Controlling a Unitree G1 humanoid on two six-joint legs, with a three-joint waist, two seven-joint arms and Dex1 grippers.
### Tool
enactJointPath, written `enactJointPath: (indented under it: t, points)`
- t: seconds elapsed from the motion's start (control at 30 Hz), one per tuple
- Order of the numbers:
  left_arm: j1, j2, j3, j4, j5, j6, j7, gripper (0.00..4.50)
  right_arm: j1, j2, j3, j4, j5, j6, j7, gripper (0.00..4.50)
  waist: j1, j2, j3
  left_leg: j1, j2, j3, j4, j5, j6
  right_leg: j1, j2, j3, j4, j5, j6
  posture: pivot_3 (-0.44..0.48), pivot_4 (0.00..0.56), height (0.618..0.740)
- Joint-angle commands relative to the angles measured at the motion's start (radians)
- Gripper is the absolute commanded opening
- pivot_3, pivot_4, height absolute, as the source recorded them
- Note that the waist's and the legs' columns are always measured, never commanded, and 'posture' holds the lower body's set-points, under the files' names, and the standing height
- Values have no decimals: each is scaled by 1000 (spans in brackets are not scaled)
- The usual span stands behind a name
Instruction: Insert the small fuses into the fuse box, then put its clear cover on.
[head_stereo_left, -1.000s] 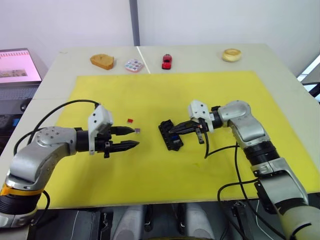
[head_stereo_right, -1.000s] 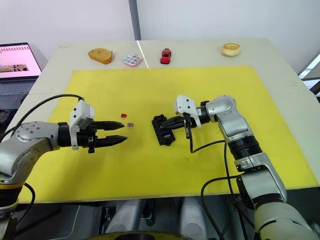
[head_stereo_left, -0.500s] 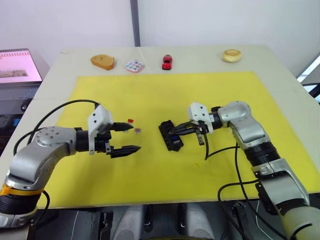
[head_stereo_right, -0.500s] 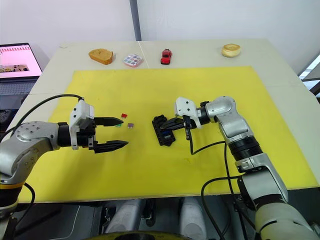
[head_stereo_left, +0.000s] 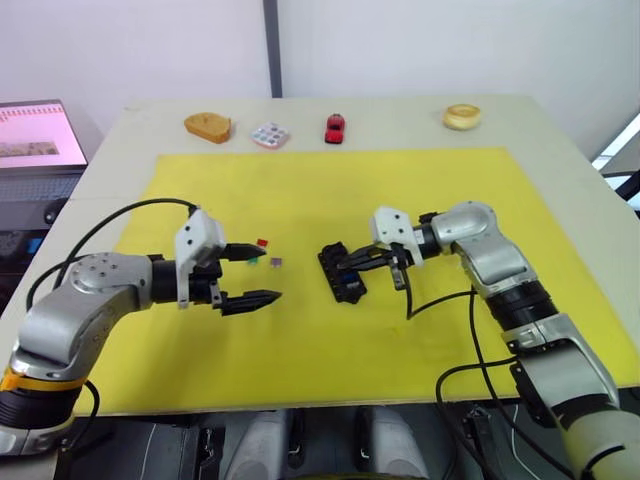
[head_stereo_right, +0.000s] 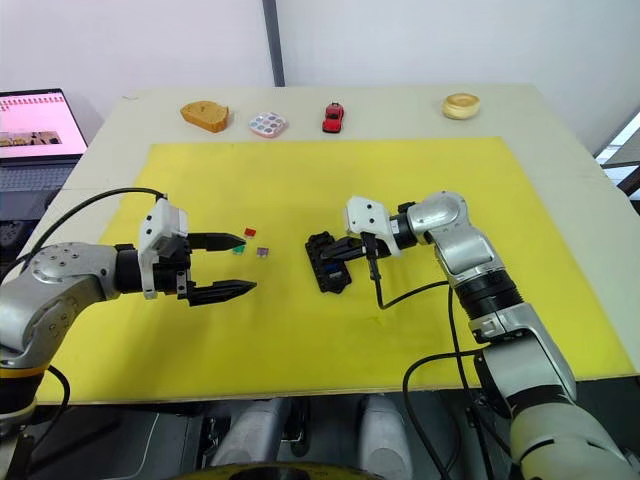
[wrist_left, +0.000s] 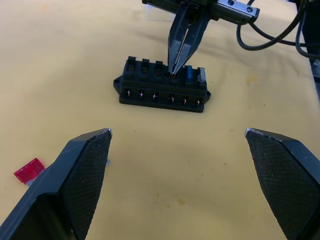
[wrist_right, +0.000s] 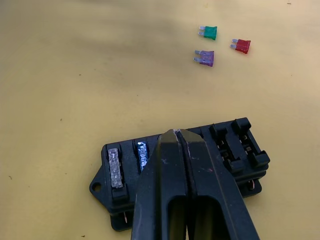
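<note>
Now the left gripper, nearest the front edge of the yellow mat, is spread wide; a second ago its fingers were about half open. It hangs empty over the mat's left half. A green fuse lies by its upper fingertip where none showed before, so it looks dropped or uncovered, not seated.

Loose fuses, count three: green, red fuse, purple fuse, close together but apart, left of the mat's middle.

Fuse box, count one, sits flat near the mat's middle, same spot as before. Seated in it, count two: a pale fuse in an end slot and a blue fuse in the slot next to it. The right gripper stays pressed together, tips on a slot beside the blue one; can't tell if a fuse sits under them.

Judgement: insertion is roughly half done, cover step not yet started.

Along the table's far edge, one each: bread piece, dotted palette, red toy car, round bun.
</note>
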Motion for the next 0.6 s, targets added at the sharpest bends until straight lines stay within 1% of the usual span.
enactJointPath:
  t: [0.03, 0.07, 0.13, 0.23, 0.3, 0.4, 0.5, 0.53, 0.6]
  points:
    - [-3, 20, 46, -5, -1, -16, -1, 4479, -24, 6, -53, -15, 52, 94, -10, 0, 0, 0, 0, 0, 0, 0, 0, 0, 0, 0, 0, 0, 0, 0, 0, 0, 150, 740]
    - [-3, 23, 53, 1, -3, -14, -2, 4479, -49, 18, -80, -33, 80, 128, -29, 0, -1, 1, 1, -1, 0, 0, 0, 0, 0, -1, 0, 0, 0, 0, 0, 0, 150, 740]
    - [1, 35, 76, 14, -12, -10, -12, 4479, -99, 22, -128, -93, 150, 255, -44, 0, -4, 3, 2, -3, 0, 0, 0, 0, 0, -4, 0, 0, 0, 0, 0, 0, 150, 740]
    - [0, 63, 118, 43, -12, -14, -20, 4479, -128, -25, -180, -216, 260, 457, -29, 0, -4, 5, 5, -5, 0, 0, -1, 3, -5, -7, 0, 1, 1, 0, 0, 0, 150, 740]
    - [2, 75, 147, 54, -15, -15, -19, 4479, -124, -54, -215, -284, 311, 541, -43, 0, -2, 5, 5, -5, 0, 0, -2, 3, -5, -7, -1, 1, 0, 0, 0, 0, 150, 740]
    - [55, 88, 250, 36, -32, -3, 9, 4479, -88, -93, -332, -354, 326, 630, -207, 0, -1, 5, 5, -5, 0, 0, -2, -1, 1, -6, -2, 0, -1, 0, 0, 0, 150, 740]
    - [159, 78, 341, 17, 7, -40, 44, 4500, 16, -122, -426, -429, 291, 651, -371, 907, 1, 5, 5, -5, -1, 1, -3, -1, 2, -6, -3, 0, -2, -1, -2, 0, 150, 740]
    - [188, 77, 360, 29, 35, -68, 55, 4500, 54, -139, -445, -452, 286, 660, -400, 1382, 1, 5, 5, -5, -1, 1, -3, -1, 2, -6, -3, 0, -2, -2, -3, 0, 150, 740]
    - [189, 77, 387, 82, 57, -98, 79, 4500, 109, -171, -463, -477, 281, 672, -434, 2372, 5, 5, 5, -5, -1, 2, -3, -1, 2, -6, -3, 0, -2, -2, -4, 0, 150, 740]
